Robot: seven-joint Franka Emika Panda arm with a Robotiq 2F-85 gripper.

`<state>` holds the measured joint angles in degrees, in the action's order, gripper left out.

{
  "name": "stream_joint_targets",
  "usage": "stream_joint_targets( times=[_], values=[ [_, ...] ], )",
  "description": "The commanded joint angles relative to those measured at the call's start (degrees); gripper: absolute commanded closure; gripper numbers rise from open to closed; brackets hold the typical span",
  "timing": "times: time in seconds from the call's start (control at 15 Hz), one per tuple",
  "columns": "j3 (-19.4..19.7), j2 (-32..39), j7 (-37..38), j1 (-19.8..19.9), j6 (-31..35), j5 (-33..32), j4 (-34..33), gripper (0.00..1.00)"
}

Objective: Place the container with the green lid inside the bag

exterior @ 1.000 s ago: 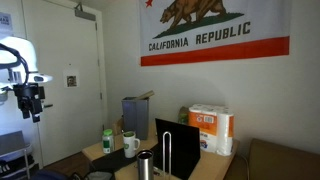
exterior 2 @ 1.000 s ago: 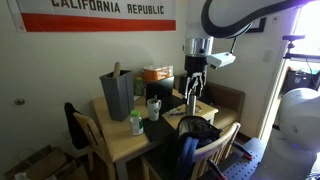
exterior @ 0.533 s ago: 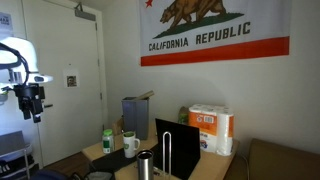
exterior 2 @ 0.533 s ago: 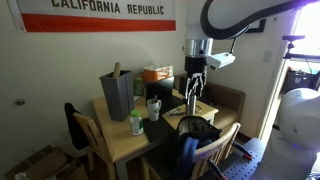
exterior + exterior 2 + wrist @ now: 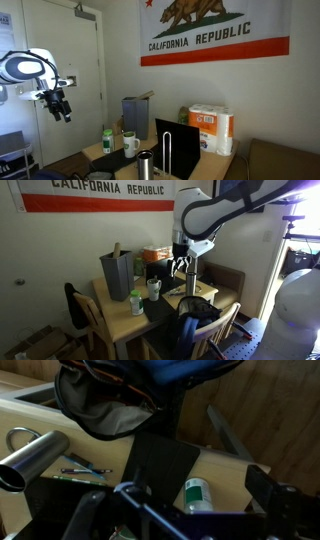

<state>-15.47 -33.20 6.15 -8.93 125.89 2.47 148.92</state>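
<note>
The container with the green lid (image 5: 107, 139) is found upright on the tabletop (image 5: 118, 327) near the grey bin (image 5: 134, 112), while the tool (image 5: 62, 108) is held aloft, spread and empty, presumably for lining up a grasp.

- worktop (image 5: 118, 326): pale wood, smooth, matt
- steel tumbler (image 5: 35, 462): brushed metal, soft sheen
- container with the green lid (image 5: 198, 494): plastic, slight gloss
- bin (image 5: 116, 276) on the worktop: grey, matt; stiff material, can't tell which
- white mug (image 5: 131, 145): smooth, glossy
- flag (image 5: 215, 30) above the worktop: cloth, matt
- paper roll pack (image 5: 211, 128): paper under shiny film
- backpack (image 5: 105, 405): dark cloth
</note>
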Motion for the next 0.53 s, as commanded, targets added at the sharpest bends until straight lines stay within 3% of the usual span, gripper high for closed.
stream_joint_targets(
  times=[0.0, 0.2, 0.27, 0.47],
  values=[
    [-2.45, 14.87, 1.67, 4.50, 10.29, -3.19, -7.24, 0.00],
    [-4.09, 26.03, 3.19, 6.18, 19.48, -6.07, -13.54, 0.00],
    [-2.15, 29.29, 4.01, 4.04, 22.17, -7.62, -15.41, 0.00],
    [-1.24, 38.39, 6.01, 2.05, 29.77, -11.60, -20.46, 0.00]
  ],
)
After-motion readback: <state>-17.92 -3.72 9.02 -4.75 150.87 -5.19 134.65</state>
